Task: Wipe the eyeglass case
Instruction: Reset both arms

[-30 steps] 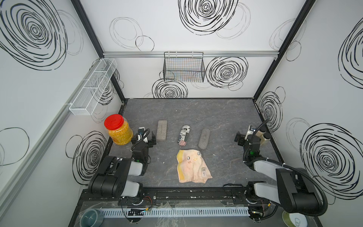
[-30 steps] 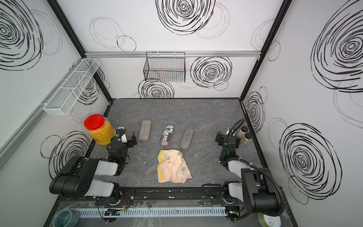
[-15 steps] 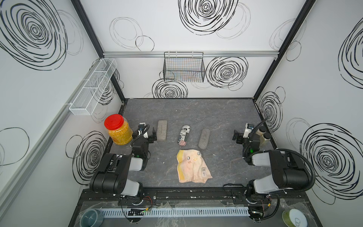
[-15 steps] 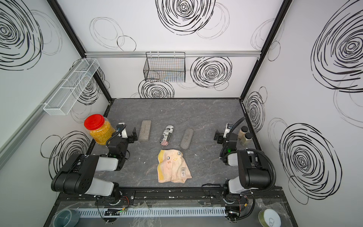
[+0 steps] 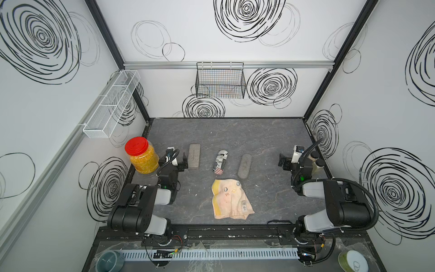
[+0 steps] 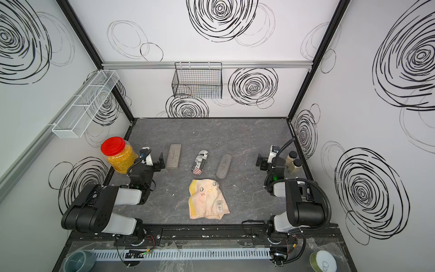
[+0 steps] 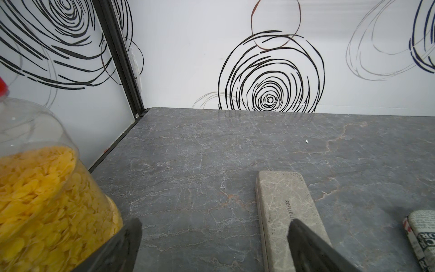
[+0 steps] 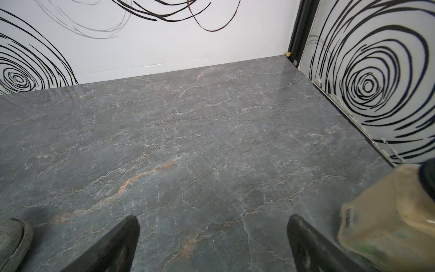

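Marble case (image 5: 194, 156), print case (image 5: 219, 162) and grey case (image 5: 244, 166) lie in a row beside the cloth (image 5: 231, 199). The left gripper (image 7: 214, 222) and right gripper (image 8: 213, 219) have their jaws spread, holding nothing.

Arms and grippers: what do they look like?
Both the left arm and right arm have black joints and light grey links. Black cables loop along them. The left gripper and right gripper have black tapered fingers.
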`<state>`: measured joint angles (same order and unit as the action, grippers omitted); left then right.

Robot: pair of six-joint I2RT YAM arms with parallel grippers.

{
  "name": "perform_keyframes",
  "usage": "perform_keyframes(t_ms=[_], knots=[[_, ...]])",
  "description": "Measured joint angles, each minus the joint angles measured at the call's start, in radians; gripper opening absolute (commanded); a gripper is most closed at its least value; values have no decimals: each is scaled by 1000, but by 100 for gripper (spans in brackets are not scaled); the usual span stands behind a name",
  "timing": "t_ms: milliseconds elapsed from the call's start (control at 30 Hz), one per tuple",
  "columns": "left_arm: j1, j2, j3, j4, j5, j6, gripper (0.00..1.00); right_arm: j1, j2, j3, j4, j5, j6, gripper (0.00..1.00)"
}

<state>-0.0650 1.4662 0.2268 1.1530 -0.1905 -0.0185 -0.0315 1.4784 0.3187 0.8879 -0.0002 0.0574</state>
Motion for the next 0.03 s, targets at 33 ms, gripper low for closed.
perform_keyframes(t_ms=[33], knots=[[0,0,0,0,0,0,99,0,0,0,0,-2,0,100]])
